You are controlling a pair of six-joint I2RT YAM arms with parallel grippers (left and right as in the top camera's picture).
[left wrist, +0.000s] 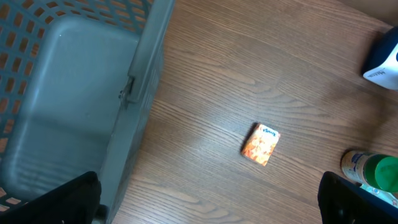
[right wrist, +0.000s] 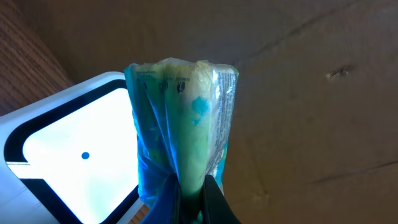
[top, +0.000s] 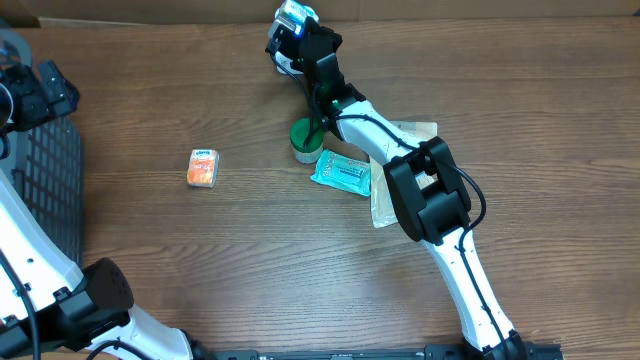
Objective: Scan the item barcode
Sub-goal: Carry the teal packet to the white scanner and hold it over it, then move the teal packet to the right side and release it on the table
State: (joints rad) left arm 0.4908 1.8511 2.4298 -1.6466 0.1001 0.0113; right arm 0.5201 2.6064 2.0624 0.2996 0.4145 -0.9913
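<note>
Overhead: the right arm reaches the bench's far edge, and what its jaws carry is indistinct. An orange packet lies mid-bench, well apart. Left wrist: the left jaws are spread wide and empty over a grey basket. Right wrist only: the right jaws pinch a blue-green packet just before the lit scanner window.

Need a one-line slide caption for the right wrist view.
Right gripper, shut on a blue-green plastic packet, holds it in front of the white scanner.
</note>
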